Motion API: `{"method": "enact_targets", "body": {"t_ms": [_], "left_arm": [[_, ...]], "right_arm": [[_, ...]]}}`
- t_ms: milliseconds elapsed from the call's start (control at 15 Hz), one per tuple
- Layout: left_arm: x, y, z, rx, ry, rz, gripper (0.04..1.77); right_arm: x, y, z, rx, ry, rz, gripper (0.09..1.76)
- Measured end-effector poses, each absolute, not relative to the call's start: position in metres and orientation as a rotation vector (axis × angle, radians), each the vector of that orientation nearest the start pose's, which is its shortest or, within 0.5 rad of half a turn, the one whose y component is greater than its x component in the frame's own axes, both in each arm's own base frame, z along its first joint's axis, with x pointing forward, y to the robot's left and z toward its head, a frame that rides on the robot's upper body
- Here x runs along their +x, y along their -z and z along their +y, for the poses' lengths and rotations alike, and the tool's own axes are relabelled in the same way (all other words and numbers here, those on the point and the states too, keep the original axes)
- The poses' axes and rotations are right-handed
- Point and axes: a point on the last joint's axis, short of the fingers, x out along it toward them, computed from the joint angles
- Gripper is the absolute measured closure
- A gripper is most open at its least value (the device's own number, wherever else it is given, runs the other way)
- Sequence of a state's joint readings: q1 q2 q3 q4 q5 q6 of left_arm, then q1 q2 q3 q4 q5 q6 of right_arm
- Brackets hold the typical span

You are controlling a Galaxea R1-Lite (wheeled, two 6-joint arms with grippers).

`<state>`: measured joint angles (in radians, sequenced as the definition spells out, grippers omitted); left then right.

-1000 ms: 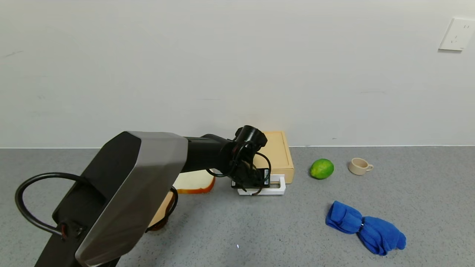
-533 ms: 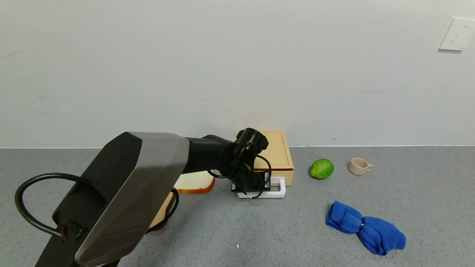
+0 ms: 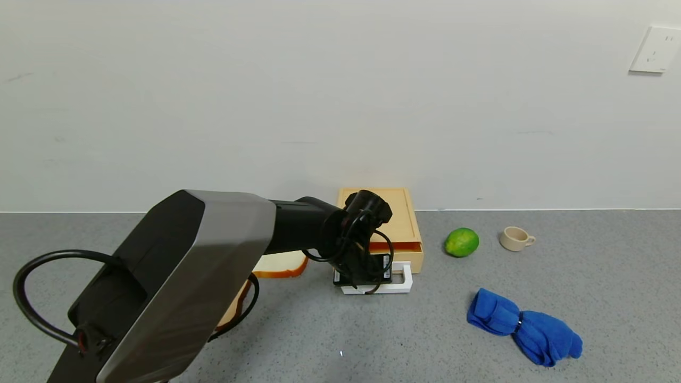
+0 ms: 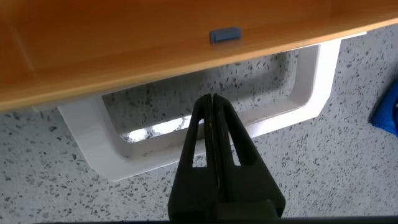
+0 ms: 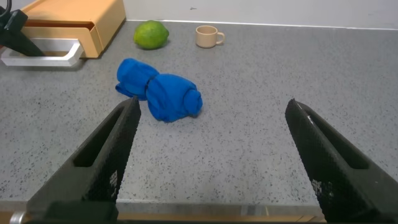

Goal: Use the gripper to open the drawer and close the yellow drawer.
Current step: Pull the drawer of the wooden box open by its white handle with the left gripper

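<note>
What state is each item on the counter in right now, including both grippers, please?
Drawer: pulled slightly out of its casing.
Handle: hooked by the shut fingers of the left gripper.
Right gripper: open, hovering apart from everything.
Cloth: crumpled on the counter.
Cup: upright, handle pointing right.
Lime: whole, resting beside the casing.
Bread slice: flat, partly hidden by the arm.

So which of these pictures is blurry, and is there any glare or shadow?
Left wrist view: the left gripper is sharp; a bright glint shows inside the white handle. Right wrist view: the right gripper looks soft up close, the blue cloth crisp. Head view: even light, soft shadow beside the lime.
</note>
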<state>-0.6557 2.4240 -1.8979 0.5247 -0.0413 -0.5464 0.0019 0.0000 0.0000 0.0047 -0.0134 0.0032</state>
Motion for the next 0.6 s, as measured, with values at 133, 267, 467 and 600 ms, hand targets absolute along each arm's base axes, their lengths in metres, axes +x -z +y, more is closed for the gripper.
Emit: {"method": "enact_targets", "body": {"t_ms": [133, 267, 467, 600], "left_arm": [[0.366, -0.084, -0.285, -0.166, 0.322, 1.163, 1.70], [0.361, -0.082, -0.286, -0.161, 0.323, 1.173, 1.70], [0.352, -0.081, -0.287, -0.149, 0.330, 1.196, 1.70], [0.348, -0.081, -0.288, -0.143, 0.332, 1.206, 1.70]], "right_arm": [[-0.023, -0.075, 0.000, 0.003, 0.012, 0.005, 0.14], [-0.023, -0.075, 0.000, 0.003, 0.012, 0.005, 0.14], [-0.023, -0.075, 0.000, 0.003, 0.012, 0.005, 0.14], [-0.023, -0.075, 0.000, 0.003, 0.012, 0.005, 0.14]]}}
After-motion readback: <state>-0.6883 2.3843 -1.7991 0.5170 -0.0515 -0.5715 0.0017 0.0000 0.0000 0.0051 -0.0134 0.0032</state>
